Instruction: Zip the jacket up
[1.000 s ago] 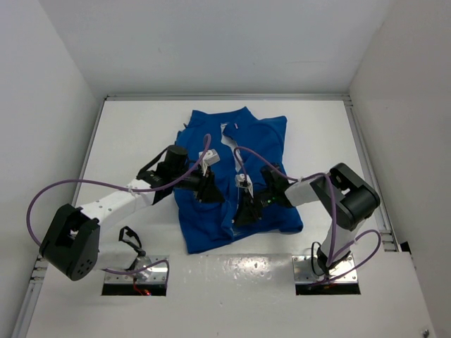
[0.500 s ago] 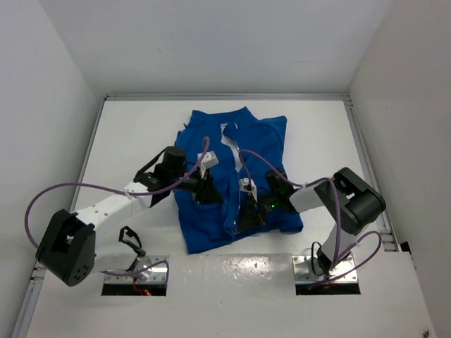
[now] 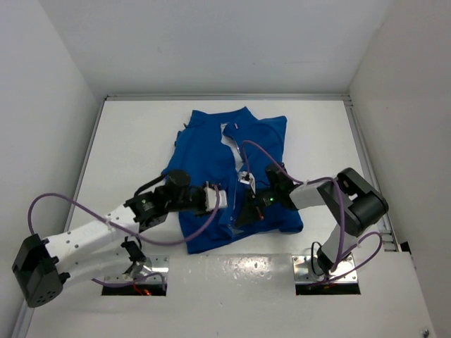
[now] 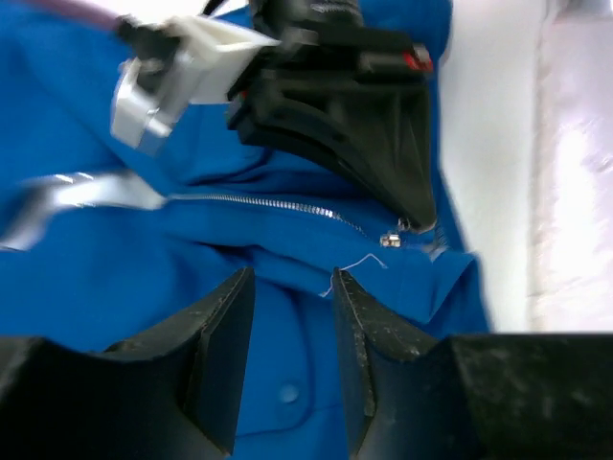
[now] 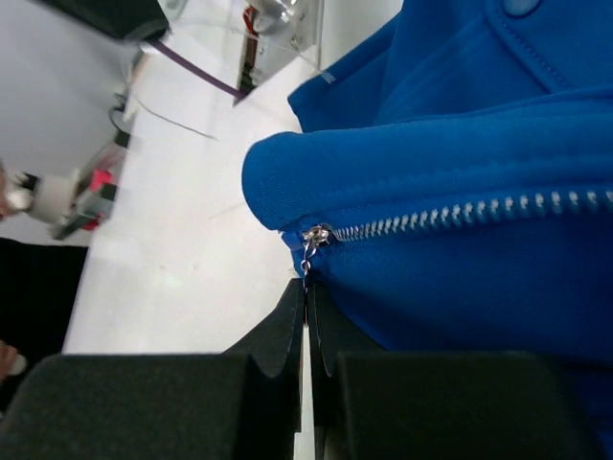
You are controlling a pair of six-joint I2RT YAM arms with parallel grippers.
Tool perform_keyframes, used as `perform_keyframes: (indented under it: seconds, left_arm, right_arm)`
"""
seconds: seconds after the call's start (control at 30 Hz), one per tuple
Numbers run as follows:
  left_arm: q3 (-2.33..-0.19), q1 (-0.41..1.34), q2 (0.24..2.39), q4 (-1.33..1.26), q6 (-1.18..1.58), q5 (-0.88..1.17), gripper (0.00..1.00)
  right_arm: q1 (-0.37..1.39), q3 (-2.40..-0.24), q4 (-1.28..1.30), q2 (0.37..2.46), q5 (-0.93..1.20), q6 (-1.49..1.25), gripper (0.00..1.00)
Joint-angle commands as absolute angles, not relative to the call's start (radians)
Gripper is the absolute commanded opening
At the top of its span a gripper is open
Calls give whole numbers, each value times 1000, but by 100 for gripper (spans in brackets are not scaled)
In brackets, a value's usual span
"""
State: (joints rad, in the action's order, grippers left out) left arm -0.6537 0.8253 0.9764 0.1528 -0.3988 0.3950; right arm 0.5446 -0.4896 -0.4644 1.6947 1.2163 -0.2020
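Since the earlier frame, the left wrist has turned nearly in place. The left gripper [image 3: 215, 198] has stayed above the hem region, just beside the right gripper [image 3: 245, 213].

Top external view: both grippers sit over the lower front of the jacket, which lies flat with its collar on the far side of them.

Left wrist view: the left fingers stand apart, with only blue fabric between them and nothing clamped. The zipper [image 4: 259, 203] runs just ahead of the fingertips, and the slider [image 4: 391, 238] lies ahead and to their right, at the tip of the right gripper.

Right wrist view: the right fingers are pressed together. The pull tab [image 5: 307, 259] drops from the slider into their seam, so the gripper appears clamped on it.

Procedure:
1. Close the left fingers on the hem fabric behind the slider and hold it taut.
2. Draw the tab straight along the teeth without lifting it.

Caution: slack fabric would likely bunch ahead of the slider and jam it.
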Motion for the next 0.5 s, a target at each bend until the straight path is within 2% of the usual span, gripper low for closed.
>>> perform_keyframes:
  seconds: [0.0, 0.23, 0.47]
  left_arm:
    - [-583, 929, 878, 69, -659, 171, 43]
    - [-465, 1113, 736, 0, -847, 106, 43]
    - [-443, 1270, 758, -23, -865, -1, 43]
  right_arm:
    - [535, -538, -462, 1654, 1284, -291, 0]
    - [528, -540, -446, 1634, 1333, -394, 0]
    - [526, -535, -480, 1621, 1351, -483, 0]
